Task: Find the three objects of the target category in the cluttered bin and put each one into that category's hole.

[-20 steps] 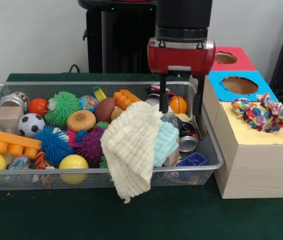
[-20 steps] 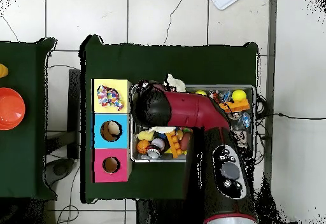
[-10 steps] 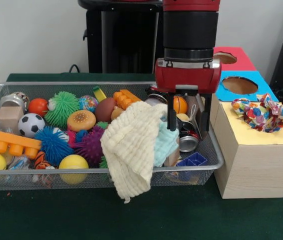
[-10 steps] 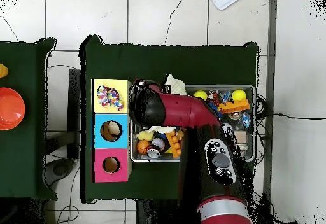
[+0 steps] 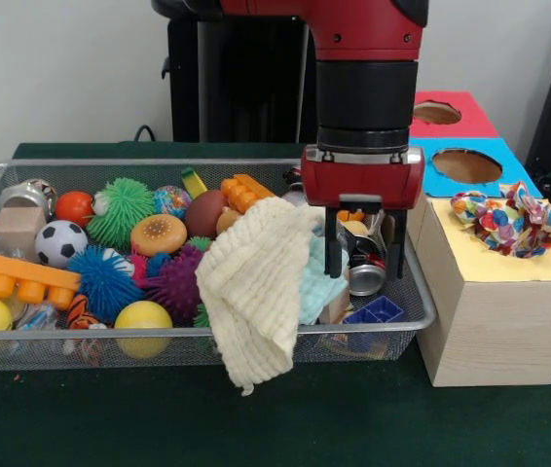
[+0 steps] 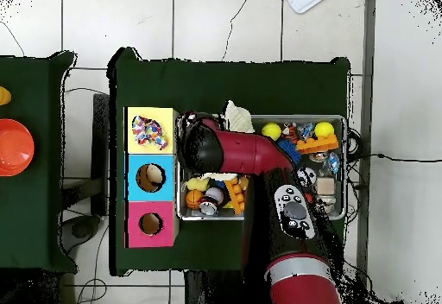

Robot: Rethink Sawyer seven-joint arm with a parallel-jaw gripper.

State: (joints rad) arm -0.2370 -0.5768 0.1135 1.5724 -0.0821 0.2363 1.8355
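A cream waffle-weave cloth (image 5: 253, 292) spills over the near rim of the wire-mesh bin (image 5: 422, 302), hanging down its front wall, with a pale blue cloth (image 5: 322, 277) tucked just behind it. At the bin's near left lie two yellow balls (image 5: 142, 321) and an orange toy block (image 5: 13, 277); behind them sit spiky rubber balls (image 5: 173, 284) in blue, purple and green, a small soccer ball (image 5: 59, 242) and a toy burger (image 5: 158, 233). The red and black gripper (image 5: 362, 263) hangs low over the bin's right end, its two dark fingers (image 5: 332, 243) spread apart with nothing held between them, their tips among cans and small toys. Just right of the bin, a dotted ruffled fabric piece (image 5: 509, 220) rests on top of the yellow box (image 5: 509, 311); the blue box (image 5: 467, 165) and red box (image 5: 446, 112), each with a round hole, stand farther back. From overhead, the arm (image 6: 246, 151) covers the bin's middle.
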